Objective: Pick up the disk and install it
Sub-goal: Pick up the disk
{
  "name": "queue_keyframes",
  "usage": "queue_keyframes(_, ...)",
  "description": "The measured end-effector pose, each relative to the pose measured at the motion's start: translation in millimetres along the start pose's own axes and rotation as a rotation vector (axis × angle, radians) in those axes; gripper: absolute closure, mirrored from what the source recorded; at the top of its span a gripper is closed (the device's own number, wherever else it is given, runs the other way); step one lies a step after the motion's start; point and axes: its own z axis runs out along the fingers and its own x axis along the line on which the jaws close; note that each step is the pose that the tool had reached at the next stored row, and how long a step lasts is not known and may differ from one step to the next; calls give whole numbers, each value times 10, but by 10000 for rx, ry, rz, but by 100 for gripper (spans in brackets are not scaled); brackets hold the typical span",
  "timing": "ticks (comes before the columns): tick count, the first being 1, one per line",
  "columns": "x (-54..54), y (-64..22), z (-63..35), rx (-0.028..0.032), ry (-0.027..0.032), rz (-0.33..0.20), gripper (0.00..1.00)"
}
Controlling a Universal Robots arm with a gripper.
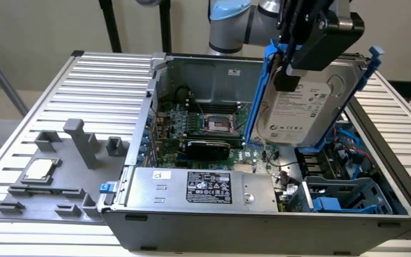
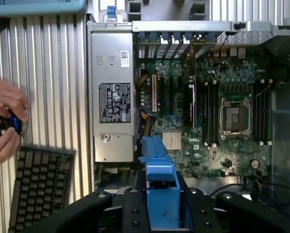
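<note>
**benchrat:** Ribbed metal table under everything, with an open computer case lying on its side on top. We can see straight down onto the motherboard. In the exterior view a silver power supply with a black label runs along the near edge.

**tinkerduo:** Yep, same read from us. Where's the disk for you?

**benchrat:** Up in the air over the case, toward the exterior view's right. It stands on edge, tilted a bit, with the white label facing the camera and a blue frame running down its sides. Its lower end hangs above the inside of the case, near the blue drive cage in the corner.

**tinkerduo:** And the gripper?

**benchrat:** Clamped on the disk's upper end, as far as we can see. 1 black finger lies flat against the label side. From the wrist view we get the blue frame's edge sitting between the black fingers, with the motherboard beyond it.

**tinkerduo:** We also spotted a grey tray on the table at the exterior view's left. It has a small square chip on it, well apart from the disk. The wrist view has a person's 2 hands around a black-and-blue object, just beside a black keyboard.
</note>
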Motion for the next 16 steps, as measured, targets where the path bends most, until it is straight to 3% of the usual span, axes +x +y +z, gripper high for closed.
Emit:
queue_keyframes(9, 198, -358, 20, 0, 0, -1, 67)
queue_keyframes(16, 385, -580, 73, 0, 0, 0, 67)
